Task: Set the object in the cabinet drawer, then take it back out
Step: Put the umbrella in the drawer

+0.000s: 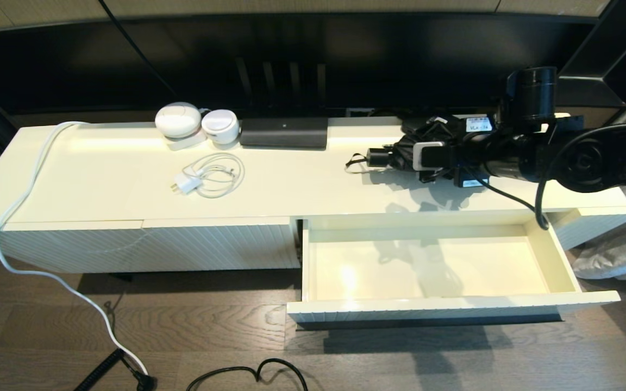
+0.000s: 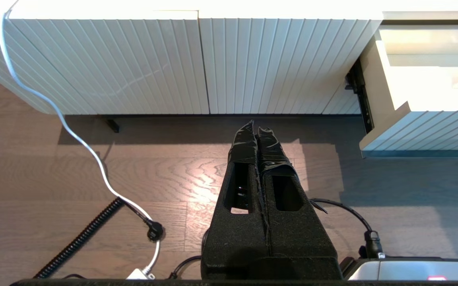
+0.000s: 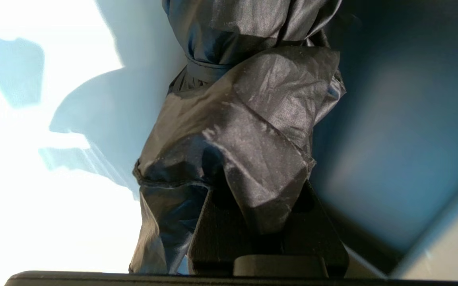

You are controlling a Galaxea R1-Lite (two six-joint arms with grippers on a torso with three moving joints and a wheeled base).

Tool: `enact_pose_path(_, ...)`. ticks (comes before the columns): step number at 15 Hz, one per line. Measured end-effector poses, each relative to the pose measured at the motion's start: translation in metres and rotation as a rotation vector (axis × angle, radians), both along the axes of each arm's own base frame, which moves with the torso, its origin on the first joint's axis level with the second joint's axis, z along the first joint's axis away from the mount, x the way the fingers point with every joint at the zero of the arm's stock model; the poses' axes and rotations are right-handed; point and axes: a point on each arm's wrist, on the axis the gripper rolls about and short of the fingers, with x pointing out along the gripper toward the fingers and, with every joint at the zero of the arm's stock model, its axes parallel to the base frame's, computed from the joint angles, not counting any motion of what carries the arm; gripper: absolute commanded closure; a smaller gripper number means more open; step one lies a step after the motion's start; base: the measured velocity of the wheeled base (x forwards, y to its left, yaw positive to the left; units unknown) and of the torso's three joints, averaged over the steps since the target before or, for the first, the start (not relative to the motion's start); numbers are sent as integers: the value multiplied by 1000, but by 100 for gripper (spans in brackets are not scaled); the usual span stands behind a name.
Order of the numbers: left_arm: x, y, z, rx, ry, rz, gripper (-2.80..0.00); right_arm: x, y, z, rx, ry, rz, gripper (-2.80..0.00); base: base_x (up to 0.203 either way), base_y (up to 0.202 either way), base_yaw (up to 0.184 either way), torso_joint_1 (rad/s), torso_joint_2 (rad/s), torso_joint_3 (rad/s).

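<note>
the cabinet drawer (image 1: 432, 271) stands pulled open and holds nothing, just in front of and below the folding umbrella (image 1: 400, 155). the right gripper (image 1: 427, 157) is clamped on its fabric on the cabinet top — long axis sideways, handle leftward. the left gripper (image 2: 257, 131), pressed together, is low and farther off. a label — "vla", barely legible.

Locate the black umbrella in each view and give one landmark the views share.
Head: umbrella on the cabinet top, right of centre, at the right gripper.
Left wrist: not in view.
Right wrist: its fabric fills the centre.
Shared landmark: open drawer, head and left wrist.
</note>
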Motion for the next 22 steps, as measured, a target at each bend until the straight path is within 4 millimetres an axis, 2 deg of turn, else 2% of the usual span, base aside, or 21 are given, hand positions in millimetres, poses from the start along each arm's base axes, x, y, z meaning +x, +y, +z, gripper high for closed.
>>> enact_pose_path(4, 0, 0, 0, 0, 0, 0, 0, -40, -4, 21, 14, 24, -8, 0, 0, 0, 0, 0, 0, 0)
enact_pose_path(6, 0, 0, 0, 0, 0, 0, 0, -71, -9, 23, 5, 85, -12, 0, 0, 0, 0, 0, 0, 0)
enact_pose_path(9, 0, 0, 0, 0, -1, -1, 0, -109, -16, 18, 9, 165, -25, 0, 0, 0, 0, 0, 0, 0)
enact_pose_path(13, 0, 0, 0, 0, 0, 0, 0, -151, -29, -7, 88, 280, -72, 0, 0, 0, 0, 0, 0, 0)
enact_pose_path(15, 0, 0, 0, 0, 0, 0, 0, -161, -33, -22, 116, 326, -88, 0, 0, 0, 0, 0, 0, 0)
enact_pose_path(17, 0, 0, 0, 0, 0, 0, 0, -163, -33, -35, 146, 359, -95, 0, 0, 0, 0, 0, 0, 0)
enact_pose_path(22, 0, 0, 0, 0, 0, -1, 0, -145, -25, -62, 166, 397, -83, 0, 0, 0, 0, 0, 0, 0)
